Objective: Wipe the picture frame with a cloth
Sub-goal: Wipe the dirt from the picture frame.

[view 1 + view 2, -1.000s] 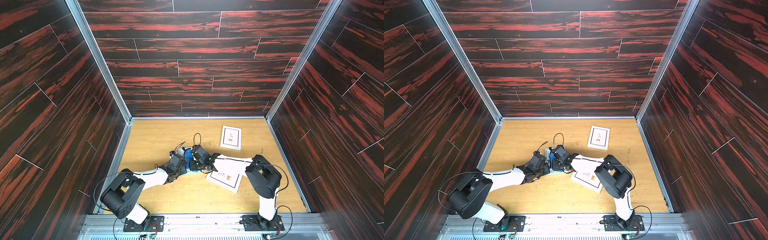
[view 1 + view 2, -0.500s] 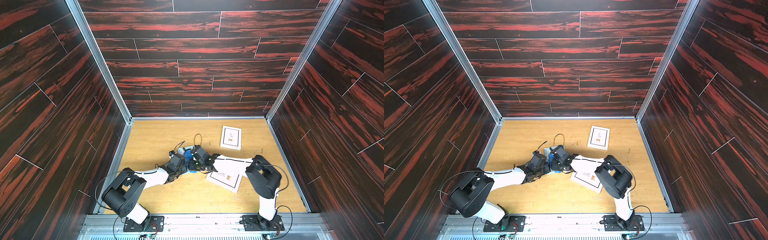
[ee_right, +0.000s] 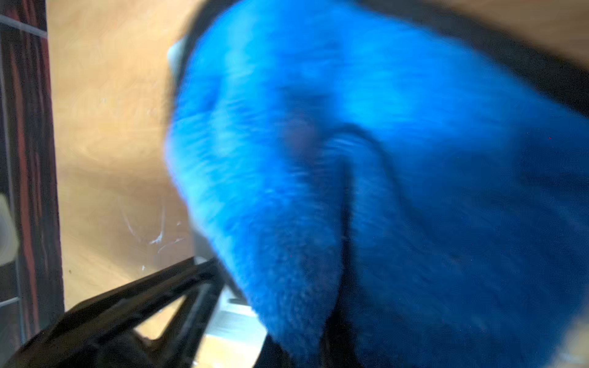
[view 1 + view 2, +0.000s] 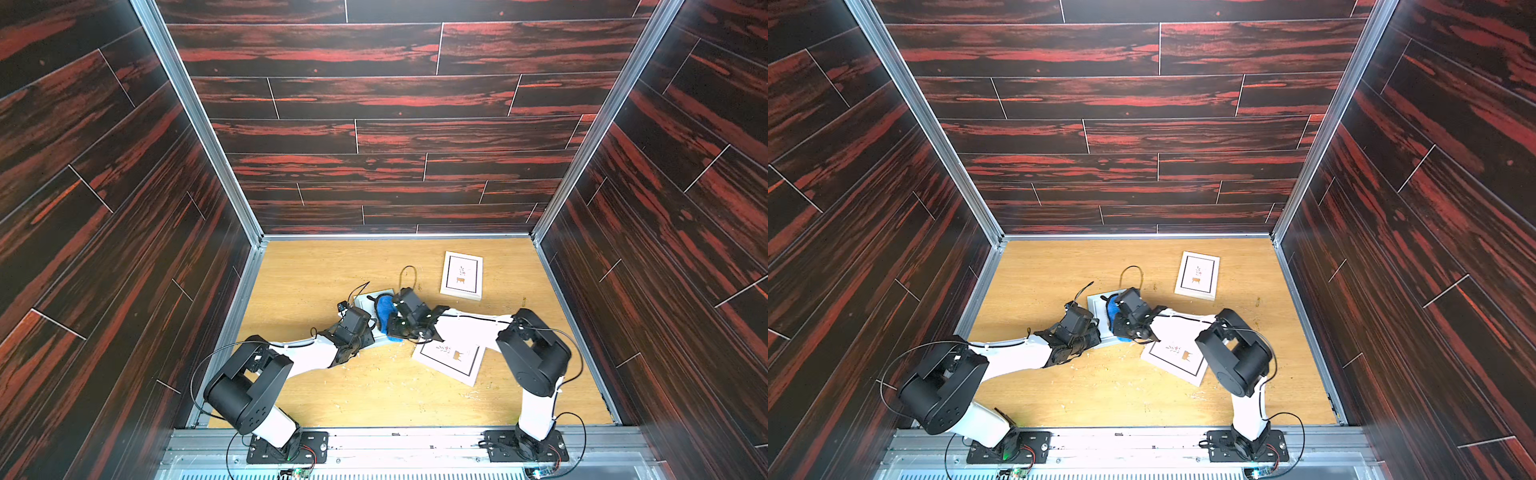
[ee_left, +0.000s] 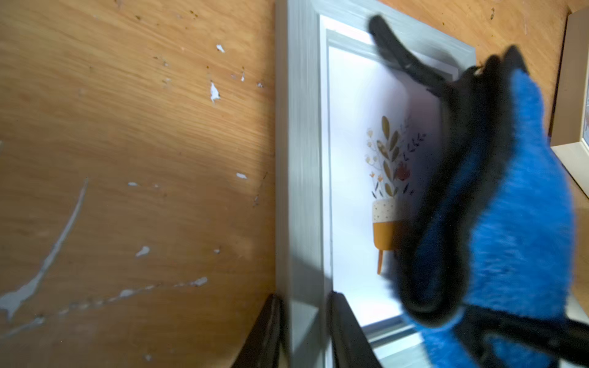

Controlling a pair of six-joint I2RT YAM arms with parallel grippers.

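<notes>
Though bunched, fluffy blue cloth point(image 5: 522, 229), black-trimmed.

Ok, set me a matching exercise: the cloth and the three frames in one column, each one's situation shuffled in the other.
1 cloth
2 plant-pot frame
3 far frame
4 near frame

a partly beneath the right arm
b edge between the left fingers
c lying flat, untouched
d bunched on a frame's glass

Pairs: 1-d, 2-b, 3-c, 4-a
</notes>
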